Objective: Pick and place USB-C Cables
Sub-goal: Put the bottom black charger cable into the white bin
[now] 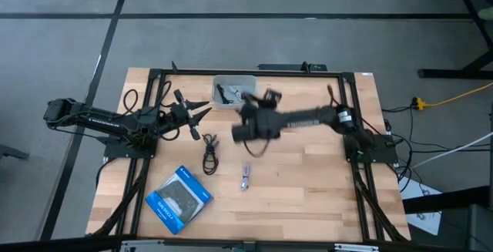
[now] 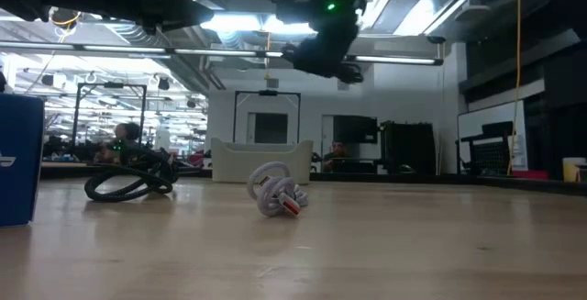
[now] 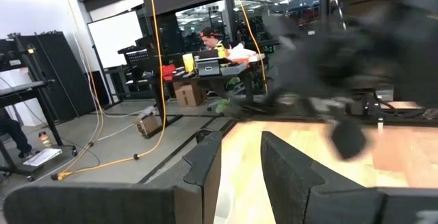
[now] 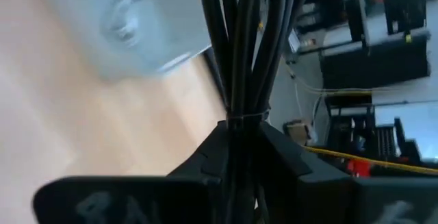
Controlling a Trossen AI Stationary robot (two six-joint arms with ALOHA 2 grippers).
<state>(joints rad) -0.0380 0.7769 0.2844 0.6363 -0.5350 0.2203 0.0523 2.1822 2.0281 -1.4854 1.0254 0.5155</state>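
Observation:
My right gripper [image 1: 262, 107] hangs in the air beside the pale bin [image 1: 233, 77], shut on a black cable bundle [image 4: 239, 53]; in the low view it [image 2: 323, 50] is well above the table. More dark cables [image 1: 229, 92] lie inside the bin. Another black cable bundle [image 1: 209, 156] [image 2: 128, 183] and a pale grey one [image 1: 245, 176] [image 2: 275, 193] lie flat on the wood. My left gripper [image 1: 194, 115] [image 3: 243, 162] waits open at the table's left, touching nothing. My right gripper pinches the black bundle between its two fingers [image 4: 205, 155], right at the thin tie [image 4: 243, 118] that binds the strands. The strands run straight out past the fingertips, along the fingers. The bundle is lifted clear of the table.
A flat blue-and-black packet [image 1: 179, 198] [image 2: 16, 158] stands at the near left. The black frame rails [image 1: 154, 75] run round the table's edges. Bare wood [image 1: 308, 183] spreads over the near right half.

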